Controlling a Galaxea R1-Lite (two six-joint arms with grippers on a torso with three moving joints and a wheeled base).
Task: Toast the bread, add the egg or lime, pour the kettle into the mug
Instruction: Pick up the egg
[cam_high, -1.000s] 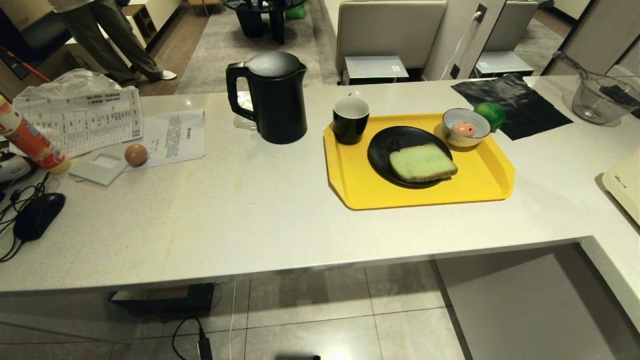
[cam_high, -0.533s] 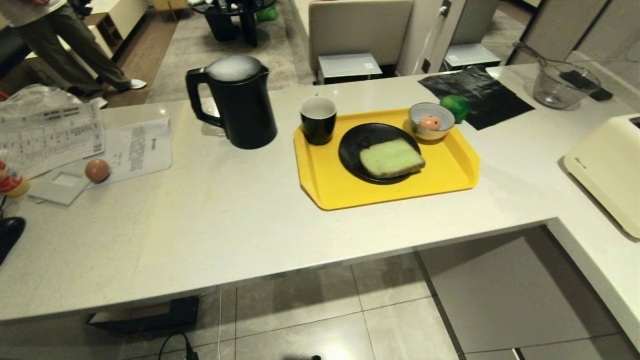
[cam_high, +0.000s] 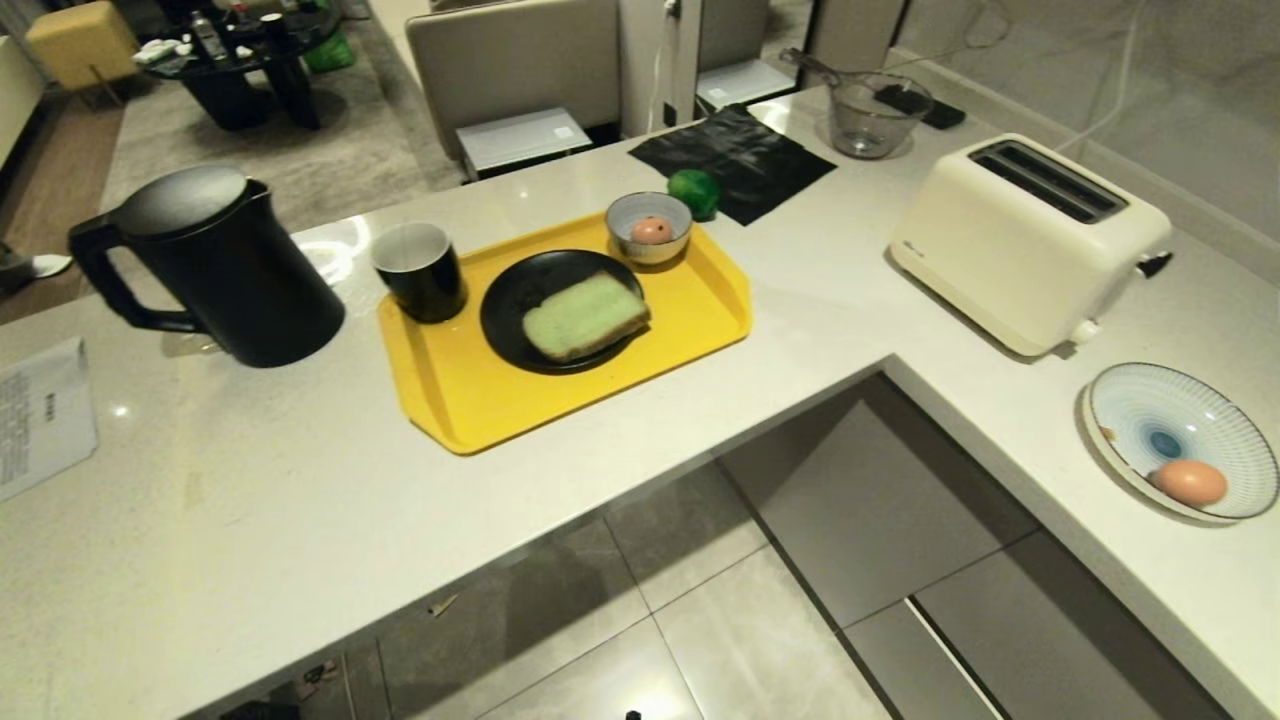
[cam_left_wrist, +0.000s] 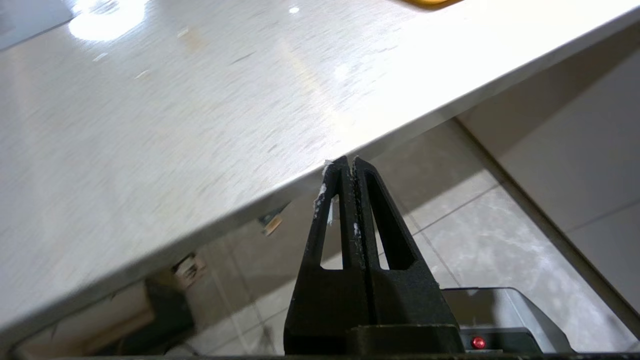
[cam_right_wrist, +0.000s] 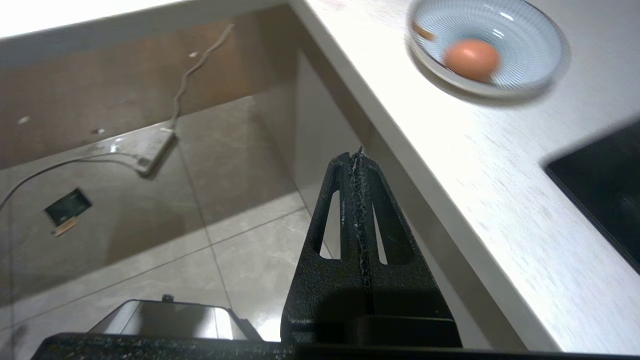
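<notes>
On your far left the kettle (cam_high: 215, 270) is standing upright on the pale countertop (cam_high: 250, 480), tall and matte black, with its domed lid catching light and its loop handle pointing left. Just beside it, the mug (cam_high: 420, 270) is sitting on the left rear corner of the yellow tray (cam_high: 450, 400), glossy black outside, white inside. At the tray's middle you are looking at the bread (cam_high: 585, 317), a pale green slice with a brown crust, lying flat on a black plate (cam_high: 505, 300). Behind it a small striped bowl (cam_high: 649, 226) is holding an egg (cam_high: 652, 230), and the glossy green lime (cam_high: 694, 192) is resting just off the tray's rear edge. Further right a cream toaster (cam_high: 1030, 240) is standing. Both arms are hanging below the counter edge: left gripper (cam_left_wrist: 347, 165) and right gripper (cam_right_wrist: 356, 156) are each showing fingers pressed together, holding nothing.
</notes>
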